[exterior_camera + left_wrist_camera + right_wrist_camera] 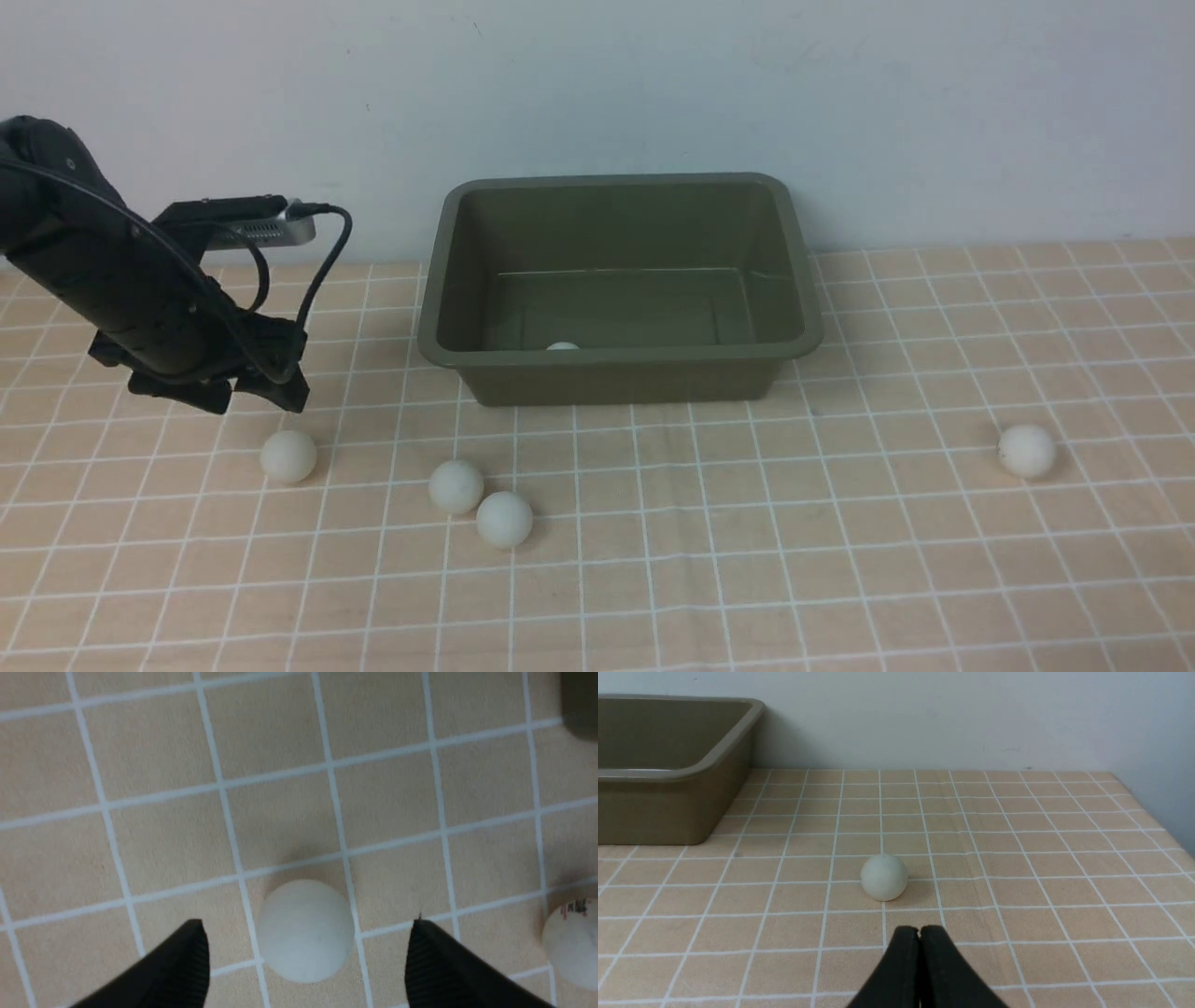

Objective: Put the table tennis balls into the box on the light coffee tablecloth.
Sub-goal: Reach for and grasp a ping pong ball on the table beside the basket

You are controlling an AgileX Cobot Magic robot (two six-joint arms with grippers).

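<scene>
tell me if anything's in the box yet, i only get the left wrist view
observer: yes, one ball lies in the box, just showing over the near rim
operator: how many are outside
observer: four on the tablecloth: a leftmost ball, a close pair in front of the box, and a lone ball far right
operator: and the right pincer
observer: the right pincer is shut with nothing in it, short of the lone ball and not touching it
</scene>
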